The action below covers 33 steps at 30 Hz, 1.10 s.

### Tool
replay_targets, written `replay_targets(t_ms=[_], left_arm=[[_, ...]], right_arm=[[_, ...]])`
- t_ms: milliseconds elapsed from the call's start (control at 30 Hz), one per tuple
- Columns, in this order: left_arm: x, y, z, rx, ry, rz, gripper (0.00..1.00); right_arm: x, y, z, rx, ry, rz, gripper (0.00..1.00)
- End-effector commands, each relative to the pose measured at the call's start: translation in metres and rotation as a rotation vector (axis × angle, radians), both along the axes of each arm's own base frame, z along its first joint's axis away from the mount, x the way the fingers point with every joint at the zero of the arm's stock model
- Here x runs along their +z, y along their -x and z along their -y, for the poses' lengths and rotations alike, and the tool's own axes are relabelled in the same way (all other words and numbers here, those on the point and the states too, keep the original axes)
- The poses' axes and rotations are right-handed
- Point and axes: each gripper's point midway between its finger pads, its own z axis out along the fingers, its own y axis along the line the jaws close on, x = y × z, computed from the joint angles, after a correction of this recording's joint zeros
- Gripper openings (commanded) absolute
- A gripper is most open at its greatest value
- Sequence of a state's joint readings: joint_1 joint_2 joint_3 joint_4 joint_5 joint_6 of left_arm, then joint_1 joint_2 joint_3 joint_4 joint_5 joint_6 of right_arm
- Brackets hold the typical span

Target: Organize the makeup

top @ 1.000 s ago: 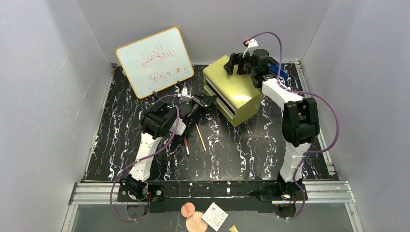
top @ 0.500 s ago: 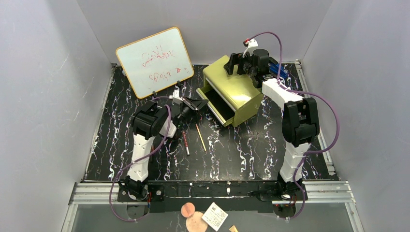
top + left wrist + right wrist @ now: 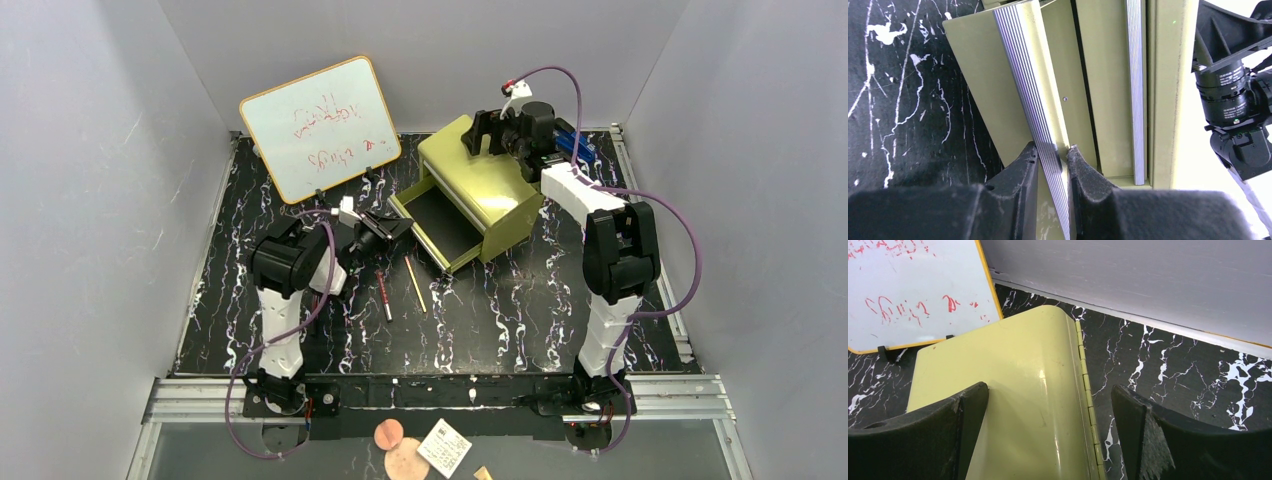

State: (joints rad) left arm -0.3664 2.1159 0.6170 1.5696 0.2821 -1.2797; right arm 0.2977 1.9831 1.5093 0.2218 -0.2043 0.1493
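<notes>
The pulled-out drawer point(image 3: 440, 222) of the olive-yellow metal drawer chest point(image 3: 490, 185) is lying open from above, but the left tool point(image 3: 1052, 152) is clamping its ribbed silver handle point(image 3: 1032, 100) and blocking the front. The right tool point(image 3: 1048, 392) is spreading wide over the chest's top. A dark-red pencil point(image 3: 384, 296) and a tan pencil point(image 3: 415, 284) are lying just before the drawer on the black marbled worktop point(image 3: 520, 310). The orange-framed whiteboard point(image 3: 320, 125) is closing off the back left.

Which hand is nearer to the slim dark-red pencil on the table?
Left. The left hand, shut on the olive-yellow chest's drawer handle, is behind the dark-red pencil; the right hand straddles the chest's top, farther back.
</notes>
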Motion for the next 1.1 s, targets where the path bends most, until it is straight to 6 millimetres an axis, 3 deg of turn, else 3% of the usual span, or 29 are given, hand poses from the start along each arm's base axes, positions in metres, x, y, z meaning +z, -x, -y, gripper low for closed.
replay_targets(t_ms=[0, 33, 133, 200, 433, 600, 667, 733, 833, 1067], left_arm=[[-0.029, -0.006, -0.039, 0.089, -0.212, -0.037, 0.0], [-0.031, -0.006, -0.041, 0.086, -0.227, -0.049, 0.01], [-0.031, -0.005, -0.048, 0.086, -0.275, -0.071, 0.33], [-0.025, -0.004, -0.053, 0.091, -0.299, -0.062, 0.42], [-0.006, -0.004, -0.082, 0.124, -0.488, -0.093, 0.49], [0.011, 0.001, -0.134, 0.221, -0.835, -0.22, 0.58], [0.029, 0.005, -0.155, 0.249, -0.968, -0.264, 0.59], [0.032, 0.025, -0.177, 0.239, -1.102, -0.343, 0.6], [0.036, 0.052, -0.193, 0.19, -1.216, -0.416, 0.64], [0.004, 0.12, -0.211, 0.01, -1.32, -0.602, 0.64]], right_arm=[[-0.222, 0.146, 0.036, 0.051, 0.327, -0.765, 0.99], [-0.223, 0.147, 0.035, 0.052, 0.328, -0.766, 0.99], [-0.22, 0.146, 0.034, 0.053, 0.328, -0.761, 0.99], [-0.219, 0.146, 0.035, 0.05, 0.33, -0.758, 0.99], [-0.216, 0.145, 0.033, 0.053, 0.327, -0.751, 0.99], [-0.215, 0.141, 0.033, 0.051, 0.322, -0.737, 0.99], [-0.215, 0.14, 0.032, 0.05, 0.322, -0.733, 0.99], [-0.214, 0.139, 0.031, 0.043, 0.315, -0.731, 0.99], [-0.209, 0.138, 0.029, 0.037, 0.294, -0.719, 0.99], [-0.202, 0.135, 0.029, 0.036, 0.294, -0.693, 0.99]])
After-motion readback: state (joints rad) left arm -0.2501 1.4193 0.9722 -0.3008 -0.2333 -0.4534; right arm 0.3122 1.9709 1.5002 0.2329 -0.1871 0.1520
